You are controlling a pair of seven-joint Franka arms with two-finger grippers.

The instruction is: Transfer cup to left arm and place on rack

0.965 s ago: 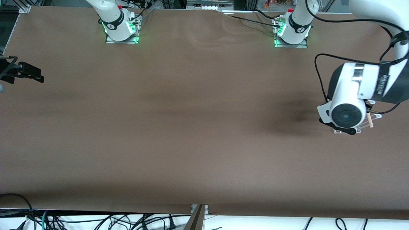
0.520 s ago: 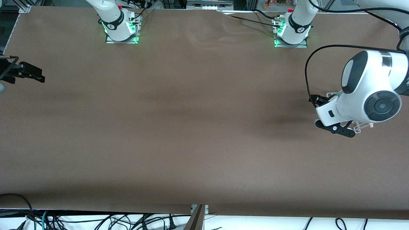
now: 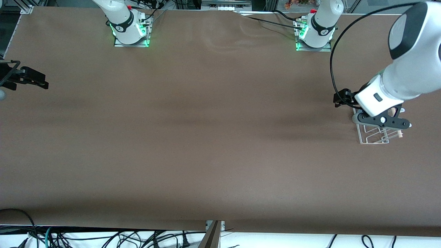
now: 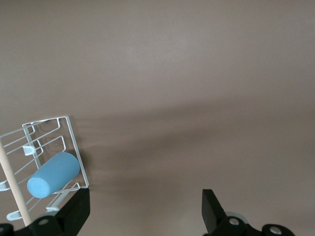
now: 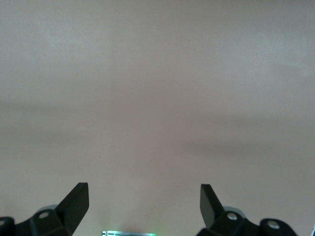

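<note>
Cup: you can see the cup only in the left wrist view, a light-blue tumbler lying on its side in the rack, one end facing the camera. In the front view the left arm's hand covers it completely.

Rack: the rack sits on the bench near the edge at the left arm's end. You get only its nearer part in the front view, white wire loops and the tip of the wooden dowel; the remainder is under the hand. In the left wrist view it is cut off at the picture's border.

Left gripper: the left gripper hangs above the rack and the bare bench just beside it. Its fingers stand wide apart with nothing between them, and only their tips show.

Right gripper: the right gripper waits at the bench edge at the right arm's end, largely cut off in the front view. Its wrist view shows you both fingertips spread wide and empty over bare bench.

Bench: the brown bench carries only the rack.
</note>
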